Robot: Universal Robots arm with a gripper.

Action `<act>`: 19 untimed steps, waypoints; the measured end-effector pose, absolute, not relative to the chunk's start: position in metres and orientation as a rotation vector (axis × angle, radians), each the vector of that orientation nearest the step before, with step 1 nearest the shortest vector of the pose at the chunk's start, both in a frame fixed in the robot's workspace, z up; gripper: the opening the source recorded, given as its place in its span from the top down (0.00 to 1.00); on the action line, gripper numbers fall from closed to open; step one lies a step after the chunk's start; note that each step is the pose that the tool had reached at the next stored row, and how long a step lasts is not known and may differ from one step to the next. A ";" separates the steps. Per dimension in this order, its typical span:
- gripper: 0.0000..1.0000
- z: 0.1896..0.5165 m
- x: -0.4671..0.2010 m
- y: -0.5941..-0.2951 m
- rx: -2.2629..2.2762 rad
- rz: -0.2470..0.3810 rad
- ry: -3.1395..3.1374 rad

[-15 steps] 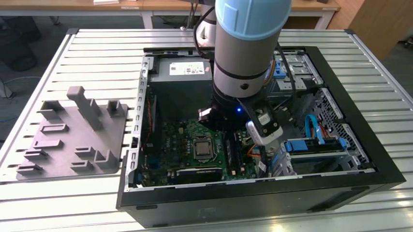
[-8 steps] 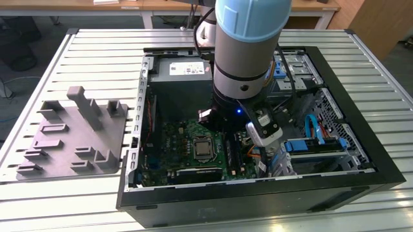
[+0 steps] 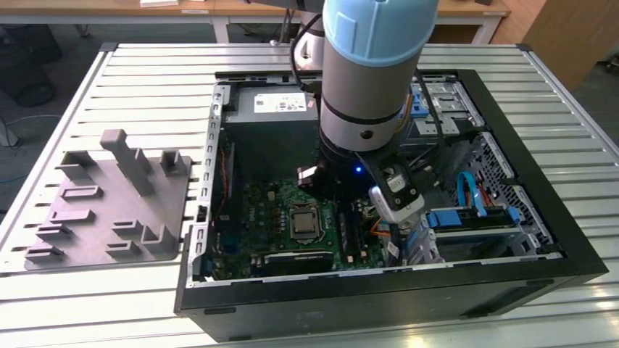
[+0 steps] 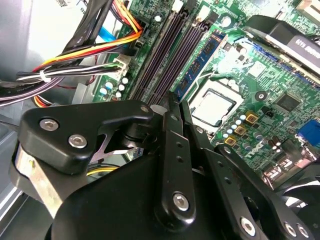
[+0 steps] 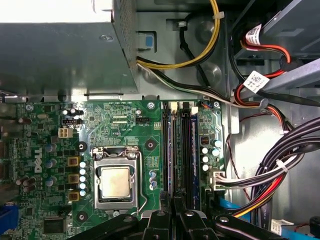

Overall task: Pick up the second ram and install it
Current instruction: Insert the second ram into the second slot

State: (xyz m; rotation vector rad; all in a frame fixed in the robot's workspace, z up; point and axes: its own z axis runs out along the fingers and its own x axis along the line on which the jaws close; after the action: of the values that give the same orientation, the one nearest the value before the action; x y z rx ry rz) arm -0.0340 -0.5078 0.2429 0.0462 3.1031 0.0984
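Claw down inside the open PC case, fingers pinched narrow over the memory slots. Can't tell for sure if the second ram is in the grip; a blue-labelled stick sits in a slot beside the CPU socket. Gray tray on the worktop, exterior view's left.

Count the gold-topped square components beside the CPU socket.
3. In the first wrist view they form one row along a side of the CPU socket: one end square, the middle square, the other end square. More may be hidden elsewhere on the motherboard.
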 end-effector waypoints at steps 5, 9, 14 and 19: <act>0.86 0.242 -0.034 -0.509 0.046 0.097 3.103; 0.86 0.241 -0.034 -0.509 0.046 0.097 3.103; 0.86 0.239 -0.034 -0.509 0.046 0.097 3.103; 0.86 0.238 -0.034 -0.510 0.046 0.094 3.103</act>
State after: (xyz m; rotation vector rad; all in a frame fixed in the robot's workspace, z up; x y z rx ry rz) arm -0.0340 -0.5099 0.2382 0.0461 3.1033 0.0936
